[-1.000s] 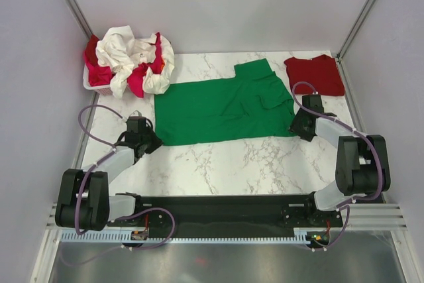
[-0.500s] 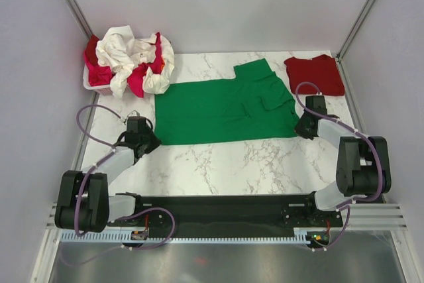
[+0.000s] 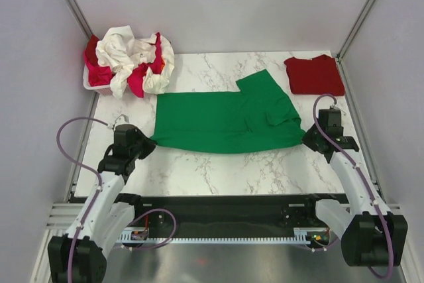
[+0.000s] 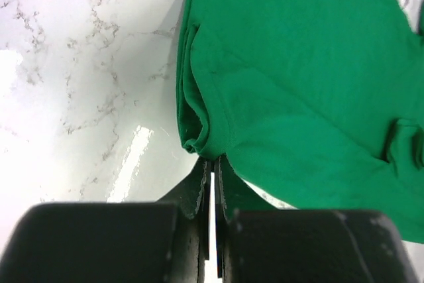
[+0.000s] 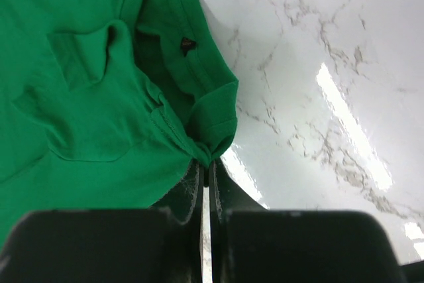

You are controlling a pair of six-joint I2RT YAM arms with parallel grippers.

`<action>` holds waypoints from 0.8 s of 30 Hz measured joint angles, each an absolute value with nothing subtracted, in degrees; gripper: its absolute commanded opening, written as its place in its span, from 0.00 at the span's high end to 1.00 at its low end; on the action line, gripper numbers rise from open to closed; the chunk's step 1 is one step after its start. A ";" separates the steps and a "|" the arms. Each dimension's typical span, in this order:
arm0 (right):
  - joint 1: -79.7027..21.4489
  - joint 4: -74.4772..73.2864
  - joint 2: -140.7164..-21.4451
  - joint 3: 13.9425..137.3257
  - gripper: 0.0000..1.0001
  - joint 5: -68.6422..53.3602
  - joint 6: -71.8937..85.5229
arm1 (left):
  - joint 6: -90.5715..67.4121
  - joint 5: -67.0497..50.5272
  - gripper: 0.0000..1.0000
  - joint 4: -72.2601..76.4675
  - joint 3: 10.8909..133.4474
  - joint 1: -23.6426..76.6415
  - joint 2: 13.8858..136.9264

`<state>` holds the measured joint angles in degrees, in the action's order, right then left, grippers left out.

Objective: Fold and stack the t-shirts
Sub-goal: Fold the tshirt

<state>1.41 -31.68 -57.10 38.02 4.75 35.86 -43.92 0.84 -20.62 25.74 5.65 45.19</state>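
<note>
The left gripper (image 4: pixel 211 164) was pinched shut on the green t-shirt (image 3: pixel 218 120) at its left corner, and the right gripper (image 5: pixel 204 167) was clamped on its right end. The shirt lay spread between them on the marble table (image 3: pixel 252 164). A dark red t-shirt (image 3: pixel 315 75) lay folded at far right. The cream-white and pinkish red shirts (image 3: pixel 132 57) were heaped in the white basket (image 3: pixel 88 85) at far left.

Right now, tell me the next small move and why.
Probably lay both corners down together toward the near edge and let them go: the left pincer and right pincer are each shut on a near corner of the green shirt, which lies spread out.
</note>
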 measured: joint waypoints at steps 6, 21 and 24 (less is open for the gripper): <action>1.41 -39.35 -53.93 38.09 0.98 3.84 39.53 | -45.74 -1.41 0.98 -26.94 25.74 5.65 38.65; 1.67 -49.89 -45.52 47.66 0.06 2.79 40.99 | -41.10 -8.10 0.00 -40.42 41.25 5.65 36.34; 1.65 -45.54 -48.36 49.45 0.19 -0.36 39.18 | -36.69 -7.09 0.01 -39.94 44.60 5.65 36.58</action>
